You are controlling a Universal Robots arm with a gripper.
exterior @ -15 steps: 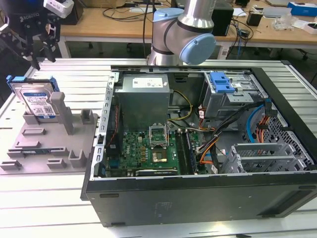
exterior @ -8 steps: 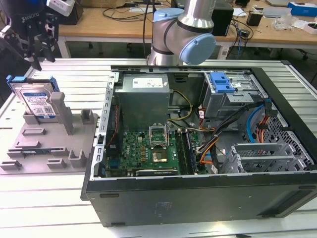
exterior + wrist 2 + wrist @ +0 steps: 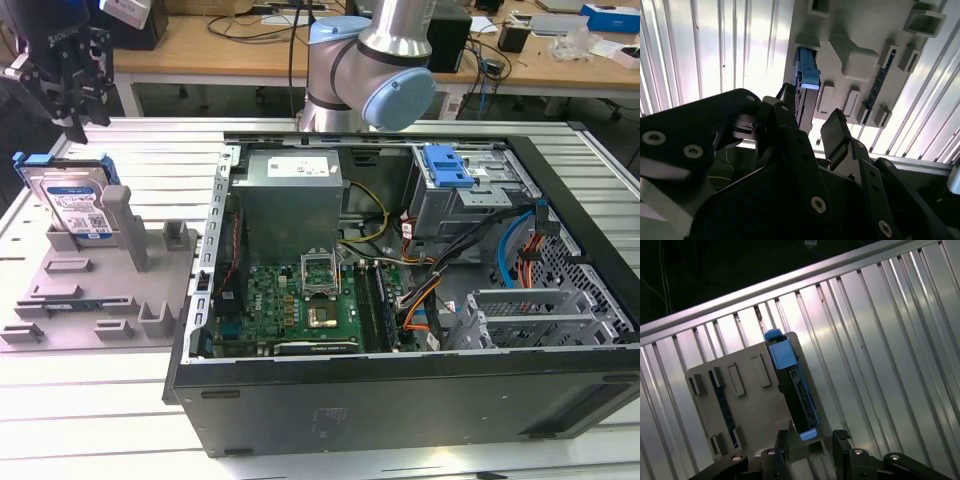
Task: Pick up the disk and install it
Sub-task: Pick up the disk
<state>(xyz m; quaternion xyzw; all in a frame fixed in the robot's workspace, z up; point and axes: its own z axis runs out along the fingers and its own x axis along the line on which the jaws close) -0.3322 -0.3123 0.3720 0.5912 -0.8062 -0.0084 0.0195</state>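
Claw [image 3: 78,122] hangs open right above the disk [image 3: 76,203], gripping nothing. The disk's standing on edge in a grey holder [image 3: 90,300] on the surface [image 3: 80,410].

We see gripper [image 3: 82,120] at exterior view's left, pointing down, 2 fingers [image 3: 841,441] spread apart, arm [image 3: 392,45] bent behind.

I count one disk [image 3: 68,195], standing in one grey tray [image 3: 100,300] at the exterior view's left. One open computer case [image 3: 400,400] sits at that view's right, on the one ribbed surface [image 3: 100,400]. Inside the case are one power supply box [image 3: 290,195], one motherboard [image 3: 300,300] and one cage [image 3: 470,195] with one blue tab [image 3: 446,165]. I have one claw [image 3: 80,125], with two fingers [image 3: 841,442].
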